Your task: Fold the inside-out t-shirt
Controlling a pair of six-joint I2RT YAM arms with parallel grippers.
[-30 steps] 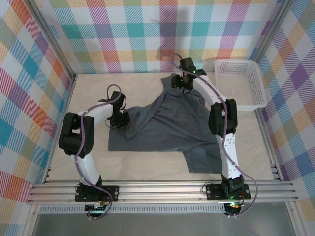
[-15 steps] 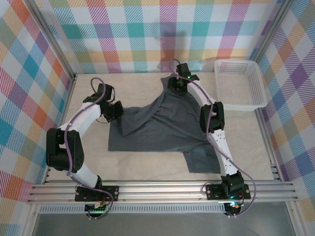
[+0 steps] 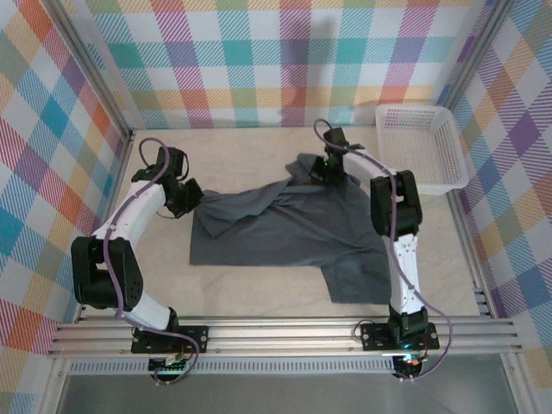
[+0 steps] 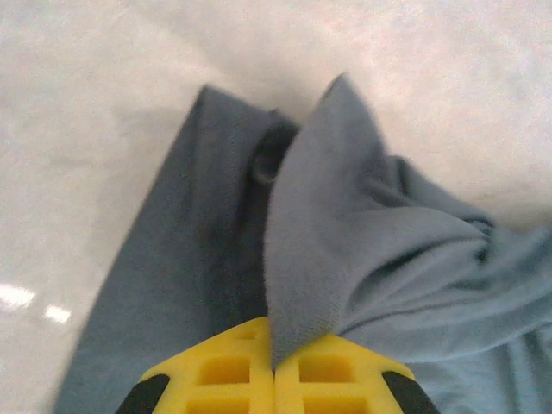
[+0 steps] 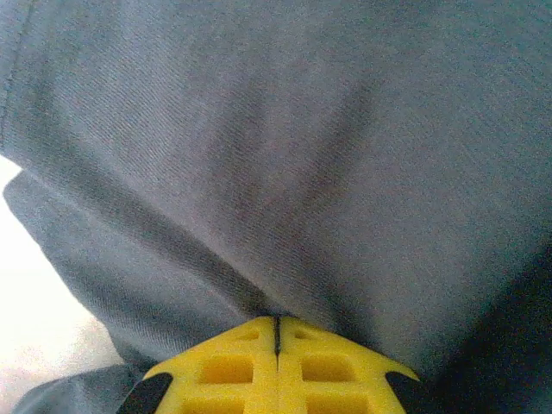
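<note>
Though rumpled, plain blue-grey t-shirt (image 3: 285,233)

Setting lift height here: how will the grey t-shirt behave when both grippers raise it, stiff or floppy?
Probably floppy: the t-shirt bunches into soft folds where the left gripper pinches it, so its middle would likely sag. Likely light too: the small pinch of the right gripper draws the cloth into ridges. The flat part may drag across the table.

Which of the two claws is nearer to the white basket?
The right claw, pinching the t-shirt near the basket; the left claw grips its opposite end.
</note>
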